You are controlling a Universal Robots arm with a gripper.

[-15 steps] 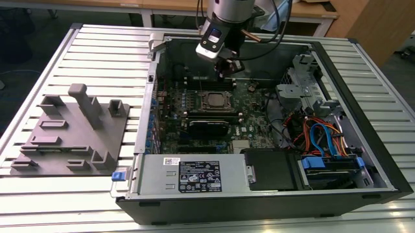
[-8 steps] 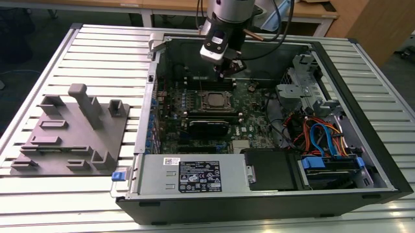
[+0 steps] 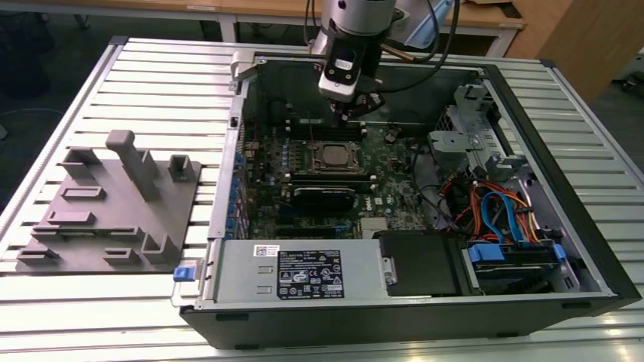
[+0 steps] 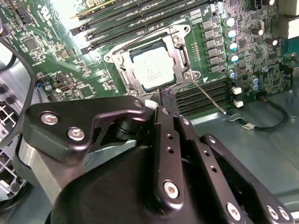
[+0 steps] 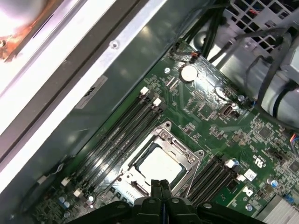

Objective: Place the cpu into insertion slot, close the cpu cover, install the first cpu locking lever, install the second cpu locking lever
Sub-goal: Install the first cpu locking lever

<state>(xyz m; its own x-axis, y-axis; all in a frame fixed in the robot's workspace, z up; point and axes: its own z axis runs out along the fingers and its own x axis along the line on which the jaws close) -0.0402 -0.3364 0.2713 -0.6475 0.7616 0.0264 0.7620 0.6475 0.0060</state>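
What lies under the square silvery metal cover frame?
Through its window shows the flat silvery square cpu. The cover frame hides the chip's edges; beneath the chip nothing is visible.

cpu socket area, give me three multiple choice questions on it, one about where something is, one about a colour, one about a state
1. Where does the cpu lie?
A in a memory slot; B in the insertion slot; C between the jaws.
2. What colour is the circuit board around the slot?
A red; B white; C green.
3. How is the cpu cover set?
A flat, framing the cpu; B standing upright; C lying off the board.

Answers:
1. B, the silvery chip sits in the socket in both wrist views.
2. C, the board is green in every view.
3. A, the metal frame lies flat around the chip.
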